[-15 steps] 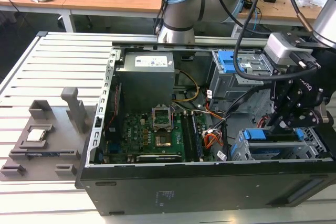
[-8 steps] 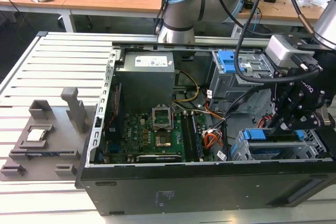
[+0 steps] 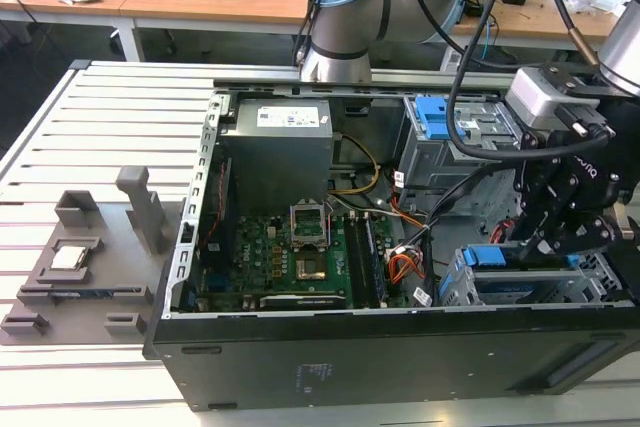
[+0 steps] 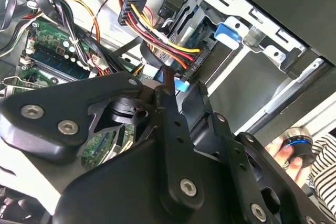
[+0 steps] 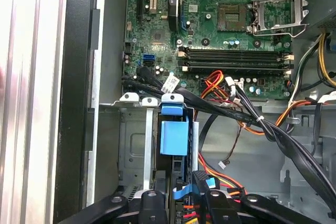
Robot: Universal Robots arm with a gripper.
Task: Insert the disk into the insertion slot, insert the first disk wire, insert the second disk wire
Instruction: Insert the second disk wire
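Black sheet steel makes up the open computer case [image 3: 350,357], which lies on its side on the slatted counter [image 3: 100,127], close to the counter's near edge. Inside it, toward the exterior view's right, sits the insertion slot [image 3: 455,287], a low grey cage with perforated walls. Its thin edges look sharp enough to snag a cable.

The disk [image 5: 173,137] already sits in that cage, showing mostly as its blue plastic carrier between the grey rails. It is a dense, rigid block and best handled by the carrier rather than its faces. A hard knock would likely harm it.

The blue disk wire [image 5: 181,191] is a flat ribbon, light and floppy along its length and stiff only at its moulded plug. My judgement is that the plug body is the place to hold it. The ribbon would buckle under a push, and the small connector tongue seems easy to crack if it goes in crooked.

The tool [image 4: 181,90] hangs at the open end of the cage, part open at that blue plug, with a red, yellow and black power bundle [image 4: 163,45] just beside it.
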